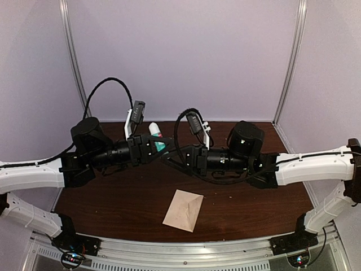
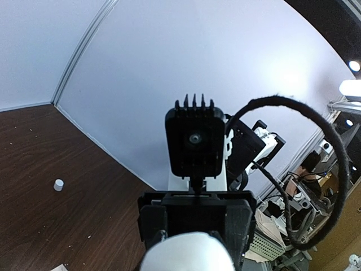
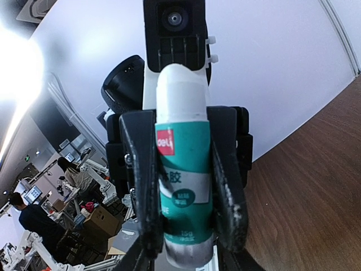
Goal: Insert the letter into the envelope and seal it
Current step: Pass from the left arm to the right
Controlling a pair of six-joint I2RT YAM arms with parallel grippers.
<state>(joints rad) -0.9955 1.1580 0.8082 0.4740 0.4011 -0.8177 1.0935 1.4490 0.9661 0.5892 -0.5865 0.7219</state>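
A glue stick with a teal label and a white end hangs in the air between both arms, over the back of the table. My left gripper holds it from the left. My right gripper is still open, closing around its lower end. In the left wrist view the stick's white end is at the bottom centre. The pale beige envelope lies flat near the table's front edge, away from both grippers. The letter is out of view.
The dark wooden table has pale walls behind and at both sides. A small white cylinder stands on the table. Black cables loop above both wrists. A metal rail runs along the near edge.
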